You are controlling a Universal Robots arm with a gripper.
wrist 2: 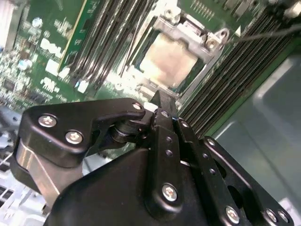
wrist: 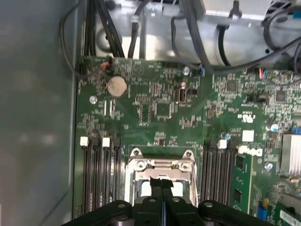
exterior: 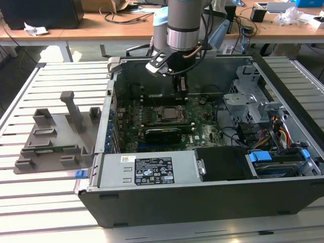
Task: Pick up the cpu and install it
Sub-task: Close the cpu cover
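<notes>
The cpu point(exterior: 170, 114), a flat square with a dull silvery top, lies inside the metal socket frame point(exterior: 158, 114) on the green motherboard in the open computer case. In the second wrist view the cpu point(wrist 2: 171, 59) sits flat in the socket frame point(wrist 2: 207, 40). My gripper point(exterior: 182, 96) hangs just above the board, beside the socket toward the exterior view's right. Its two black fingers are pressed together with nothing between them in both wrist views, the gripper point(wrist 2: 162, 101) point(wrist: 161, 181) shut. Pale parts of the cpu point(wrist: 143, 189) show on either side of the fingertips.
Memory slots point(wrist: 101, 165) flank the socket. A long black card point(exterior: 164, 134) lies in front of it. The power supply point(exterior: 147, 172) fills the case's near side, with a drive cage point(exterior: 253, 96) and cables at the exterior view's right. A grey fixture point(exterior: 55, 136) stands left of the case.
</notes>
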